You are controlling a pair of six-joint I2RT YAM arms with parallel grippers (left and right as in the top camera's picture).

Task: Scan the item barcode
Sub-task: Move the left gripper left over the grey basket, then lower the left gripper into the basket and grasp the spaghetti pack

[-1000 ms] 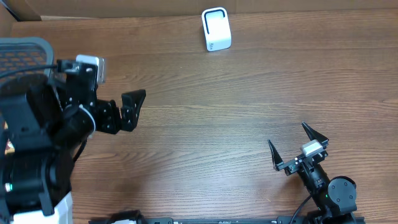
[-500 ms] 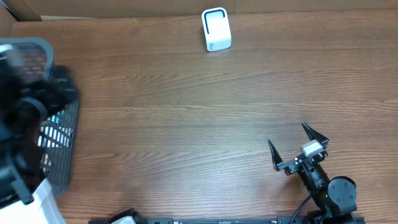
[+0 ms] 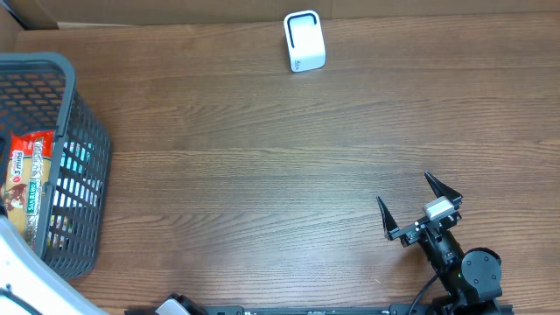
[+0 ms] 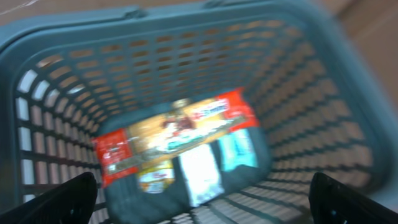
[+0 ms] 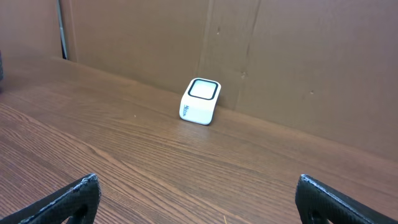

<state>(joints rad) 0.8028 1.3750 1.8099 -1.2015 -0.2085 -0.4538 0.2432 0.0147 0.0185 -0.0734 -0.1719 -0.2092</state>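
Wooden table [image 3: 262,175] — basket [image 3: 87,166] cut off, packets [image 4: 180,140] blurred.

Snack packet [image 3: 26,179] lay flat inside the grey mesh basket [image 3: 92,166] at the table's [image 3: 262,175] left edge, printed face up: red ends, tan middle, a food picture, white "3 mins" lettering at one end. Left wrist view, blurred: packet [image 4: 177,140] lay slantwise across the basket [image 4: 186,56] floor, partly covering a white pack [image 4: 199,174] and a teal pack [image 4: 239,149]. No barcode visible on the upward face. Scanner [image 3: 304,41], a small white box with rounded corners and a dark-rimmed pale window on its upper face, stood upright near the table's far edge, well apart from the basket. Right wrist view: scanner [image 5: 200,101] had small dark print on its front.
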